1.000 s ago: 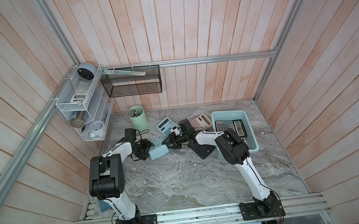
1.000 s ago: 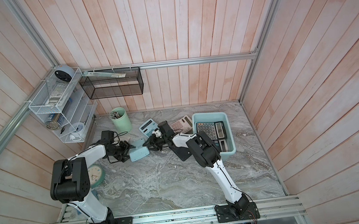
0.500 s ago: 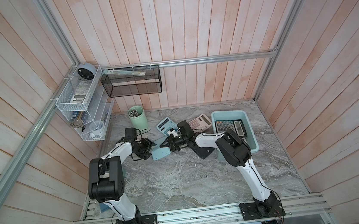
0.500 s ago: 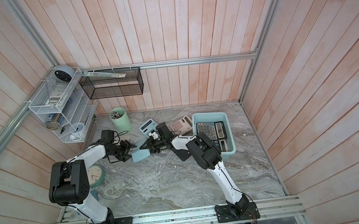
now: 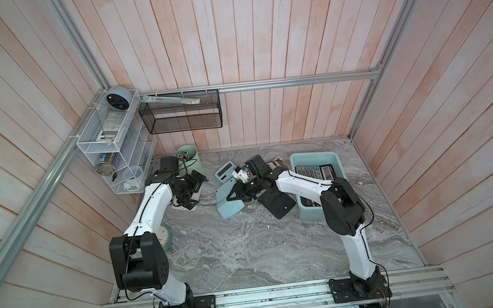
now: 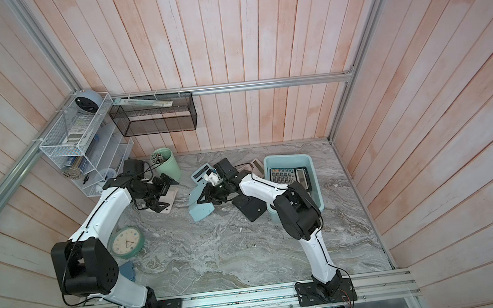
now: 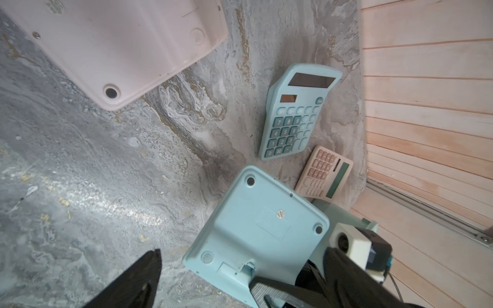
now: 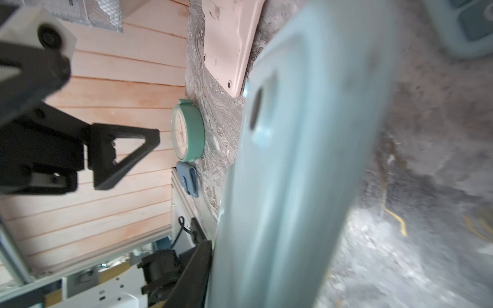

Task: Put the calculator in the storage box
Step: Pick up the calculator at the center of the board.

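Calculator (image 5: 228,202) is held tilted by right jaws, closed on its edge; left jaws are opened wide, empty. Storage box (image 5: 313,154) not yet reached; transfer is left.

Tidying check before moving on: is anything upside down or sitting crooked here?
Yes. The light blue calculator, gripped by the right end effector, is back side up and tilted off the table. The pale pink calculator nearby also lies face down.

The pale-blue calculator (image 5: 228,204) is tilted, back up, left of the teal storage box (image 5: 313,155).
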{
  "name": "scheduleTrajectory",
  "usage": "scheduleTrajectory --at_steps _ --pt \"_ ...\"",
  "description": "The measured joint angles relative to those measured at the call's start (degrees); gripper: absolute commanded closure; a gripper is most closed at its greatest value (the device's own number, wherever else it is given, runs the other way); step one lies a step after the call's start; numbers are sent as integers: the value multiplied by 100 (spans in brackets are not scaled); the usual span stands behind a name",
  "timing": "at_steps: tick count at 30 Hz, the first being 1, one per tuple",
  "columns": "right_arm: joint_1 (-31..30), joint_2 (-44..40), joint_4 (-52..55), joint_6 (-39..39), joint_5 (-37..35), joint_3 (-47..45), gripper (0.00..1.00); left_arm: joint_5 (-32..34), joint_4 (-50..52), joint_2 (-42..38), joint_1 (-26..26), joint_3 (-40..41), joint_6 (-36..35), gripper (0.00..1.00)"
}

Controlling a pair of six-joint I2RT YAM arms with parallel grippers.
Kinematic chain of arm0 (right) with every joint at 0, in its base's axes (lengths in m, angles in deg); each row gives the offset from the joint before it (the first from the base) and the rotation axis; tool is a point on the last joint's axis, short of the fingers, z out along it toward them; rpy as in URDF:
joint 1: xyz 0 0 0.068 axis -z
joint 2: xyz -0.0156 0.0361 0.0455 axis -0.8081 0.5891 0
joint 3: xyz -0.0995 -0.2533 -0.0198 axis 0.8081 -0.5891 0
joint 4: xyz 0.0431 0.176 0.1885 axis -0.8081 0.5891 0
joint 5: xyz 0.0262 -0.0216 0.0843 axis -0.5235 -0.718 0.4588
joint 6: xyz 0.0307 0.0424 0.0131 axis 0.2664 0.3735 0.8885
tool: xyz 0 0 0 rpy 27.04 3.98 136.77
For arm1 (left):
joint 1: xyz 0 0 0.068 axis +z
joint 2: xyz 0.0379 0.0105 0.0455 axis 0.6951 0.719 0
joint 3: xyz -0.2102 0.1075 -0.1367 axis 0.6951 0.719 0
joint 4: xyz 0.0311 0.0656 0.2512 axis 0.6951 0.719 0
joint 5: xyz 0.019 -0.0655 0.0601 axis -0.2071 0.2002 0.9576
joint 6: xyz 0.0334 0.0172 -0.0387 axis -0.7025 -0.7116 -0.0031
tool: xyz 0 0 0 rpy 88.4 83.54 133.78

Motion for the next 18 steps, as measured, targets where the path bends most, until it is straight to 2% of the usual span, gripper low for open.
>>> scheduleTrajectory --at_steps 9,16,18 --pt "-546 -901 1530 -2452 -1917 221 77 -450 892 387 44 -1110 883 0" --pt "-1117 -931 2022 -3674 -3316 223 77 -855 1731 756 20 -1436 1475 0" --pt "-1246 -931 2072 -3906 -3648 223 77 -940 2098 885 -4 -1663 1486 3"
